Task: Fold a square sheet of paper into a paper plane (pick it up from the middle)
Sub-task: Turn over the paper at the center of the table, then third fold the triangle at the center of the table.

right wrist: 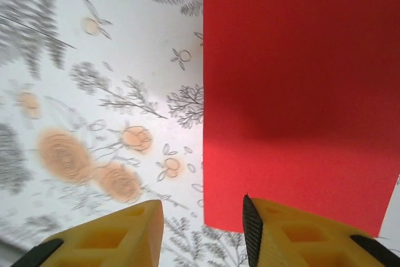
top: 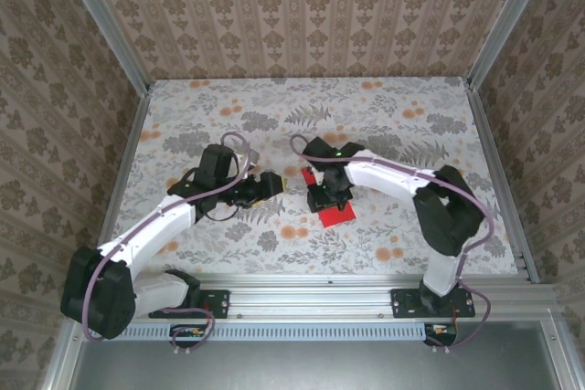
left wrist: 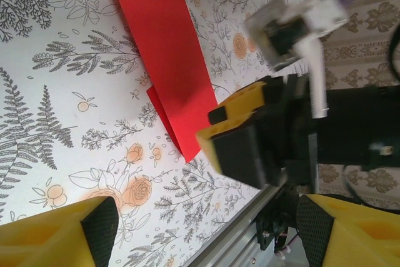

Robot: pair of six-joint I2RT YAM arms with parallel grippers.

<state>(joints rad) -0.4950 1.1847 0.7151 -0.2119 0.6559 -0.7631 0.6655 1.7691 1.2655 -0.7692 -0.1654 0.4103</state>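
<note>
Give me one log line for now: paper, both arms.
red paper: folded, flat on table | left fingers: open, empty, beside paper | right fingers: apart over paper, no grip

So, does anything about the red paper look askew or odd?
Yes. The folded red paper lies flat, but in the left wrist view a lower layer sticks out past one long edge near its end, so the edges do not line up.

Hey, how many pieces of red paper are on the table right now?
1. The red paper lies near the middle of the floral table, beneath the right claw, which hides part of it from above; it looks folded over itself.
</note>
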